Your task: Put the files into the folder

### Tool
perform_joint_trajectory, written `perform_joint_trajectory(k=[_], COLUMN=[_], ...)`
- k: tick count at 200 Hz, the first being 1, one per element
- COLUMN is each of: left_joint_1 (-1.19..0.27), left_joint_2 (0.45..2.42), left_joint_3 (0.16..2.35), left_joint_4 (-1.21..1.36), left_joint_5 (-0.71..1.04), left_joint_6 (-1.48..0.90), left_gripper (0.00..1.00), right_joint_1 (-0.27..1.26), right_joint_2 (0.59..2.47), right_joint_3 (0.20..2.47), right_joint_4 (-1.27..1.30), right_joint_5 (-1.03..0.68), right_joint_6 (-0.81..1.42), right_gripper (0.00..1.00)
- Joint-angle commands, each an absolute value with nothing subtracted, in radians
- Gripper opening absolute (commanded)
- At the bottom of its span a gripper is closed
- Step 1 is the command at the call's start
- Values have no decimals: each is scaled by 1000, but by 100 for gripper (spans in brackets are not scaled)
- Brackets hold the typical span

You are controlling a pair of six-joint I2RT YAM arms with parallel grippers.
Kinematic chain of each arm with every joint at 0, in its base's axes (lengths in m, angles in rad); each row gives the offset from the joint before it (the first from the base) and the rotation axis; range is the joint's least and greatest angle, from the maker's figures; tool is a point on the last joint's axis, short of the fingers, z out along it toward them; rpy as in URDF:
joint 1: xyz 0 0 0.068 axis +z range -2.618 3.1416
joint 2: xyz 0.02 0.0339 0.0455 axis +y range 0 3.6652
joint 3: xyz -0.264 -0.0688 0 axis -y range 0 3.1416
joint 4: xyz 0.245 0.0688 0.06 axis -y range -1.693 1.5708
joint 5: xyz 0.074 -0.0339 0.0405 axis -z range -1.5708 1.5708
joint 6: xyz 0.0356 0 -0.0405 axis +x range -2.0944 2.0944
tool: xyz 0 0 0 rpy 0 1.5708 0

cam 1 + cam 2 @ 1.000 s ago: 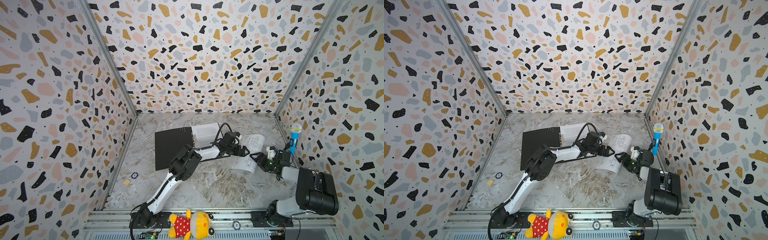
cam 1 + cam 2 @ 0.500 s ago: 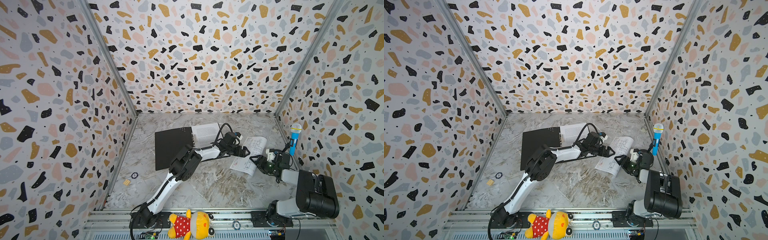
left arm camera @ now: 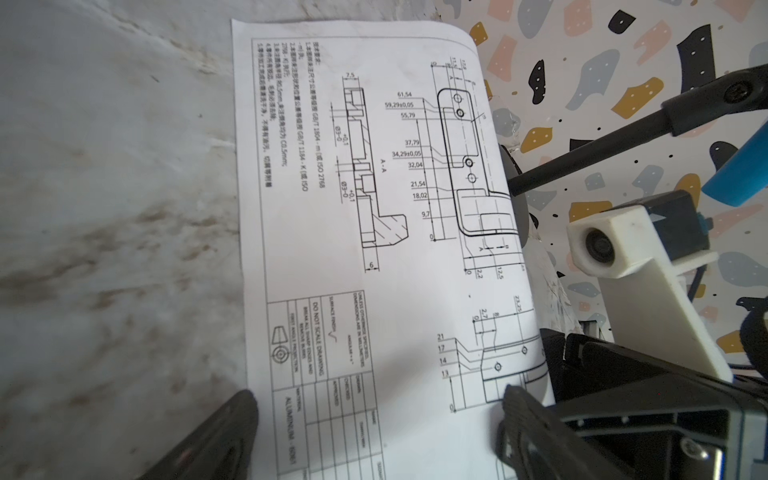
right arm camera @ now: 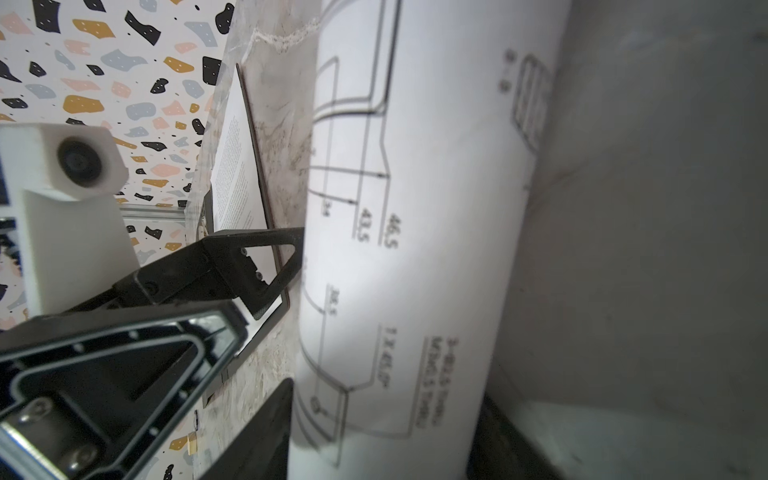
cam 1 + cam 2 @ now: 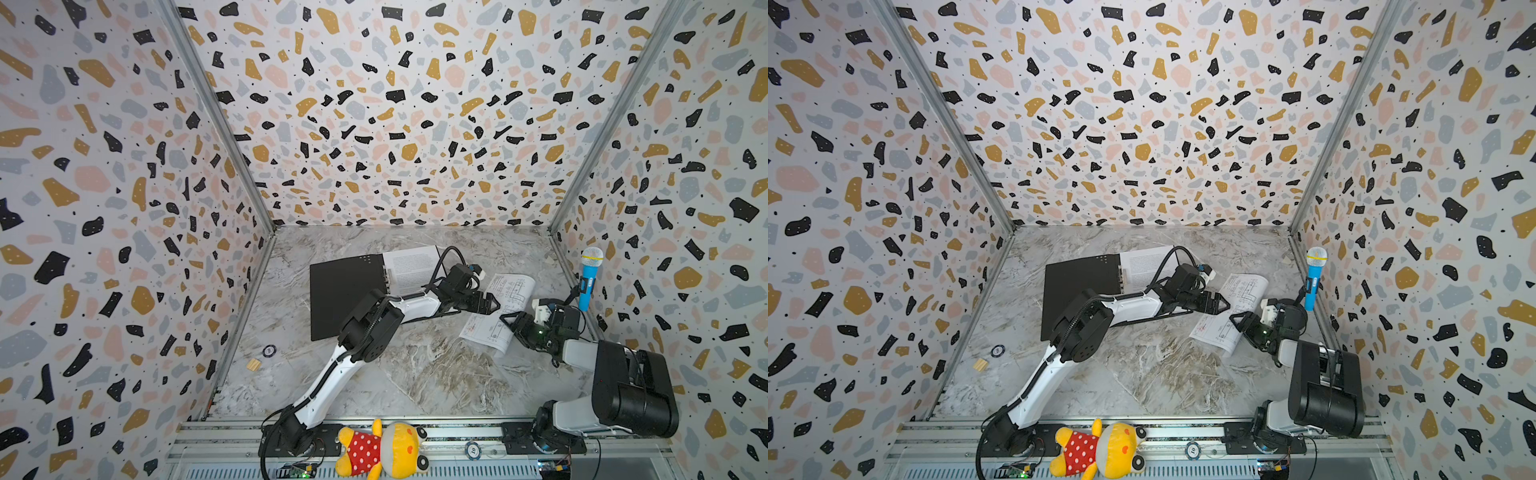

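Observation:
The folder [image 5: 345, 293] [image 5: 1077, 291] lies open on the marble floor, black inside up. A text sheet [image 5: 411, 268] [image 5: 1144, 266] [image 4: 235, 174] rests on its right half. The drawing sheet [image 5: 496, 318] [image 5: 1225, 320] [image 3: 374, 208] [image 4: 436, 208] lies right of the folder, its near right edge bowed upward. My left gripper [image 5: 492, 303] [image 5: 1223, 305] [image 3: 374, 411] is open low over this sheet, one fingertip past its edge. My right gripper [image 5: 515, 328] [image 5: 1244, 328] [image 4: 382, 415] stands open with the bowed edge between its fingers, the paper touching both.
A blue toy microphone [image 5: 588, 278] stands against the right wall just behind my right gripper. A poker chip [image 5: 269, 351] and a small wooden block [image 5: 253, 365] lie near the left wall. A yellow plush toy [image 5: 382, 451] lies on the front rail.
My right gripper's jaws have narrowed around the bowed edge of the drawing sheet, which has settled lower and flatter. My left gripper stays open over the sheet.

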State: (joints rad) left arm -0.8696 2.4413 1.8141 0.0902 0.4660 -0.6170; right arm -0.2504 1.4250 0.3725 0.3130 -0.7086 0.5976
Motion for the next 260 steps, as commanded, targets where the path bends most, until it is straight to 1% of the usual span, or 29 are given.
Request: perform_joint_trajectory(k=[1, 37, 67, 119, 155, 176, 191, 228, 260], left_joint_1=[-877, -877, -894, -925, -962, -992, -1017, -1107, -1144], left_joint_2=[2386, 2336, 2253, 2066, 1973, 1956, 1949, 1953, 1988], left_joint_3=[1781, 1727, 1624, 1312, 1068, 939, 879, 811, 792], left_joint_4=[71, 127, 190, 471, 747, 952, 1042, 1178, 1241], left_joint_5=[460, 478, 473, 427, 348, 304, 264, 157, 78], left_joint_6=[-627, -669, -710, -877, -1102, -1240, -1303, -1406, -1465], left_gripper=[94, 94, 94, 96, 100, 100, 100, 100, 100], right_joint_1=[-257, -267, -271, -273, -273, -273, -273, -273, -273], right_joint_2=[1425, 1429, 1438, 1453, 1448, 1449, 1453, 1454, 1459], right_joint_3=[334, 330, 327, 311, 318, 324, 328, 328, 328], right_joint_4=[185, 186, 192, 229, 229, 223, 219, 213, 212], right_joint_5=[-651, -653, -652, -657, -653, -653, -654, -653, -654], right_joint_6=[593, 591, 588, 609, 617, 617, 616, 608, 603], right_gripper=[63, 63, 62, 62, 62, 62, 62, 62, 62])
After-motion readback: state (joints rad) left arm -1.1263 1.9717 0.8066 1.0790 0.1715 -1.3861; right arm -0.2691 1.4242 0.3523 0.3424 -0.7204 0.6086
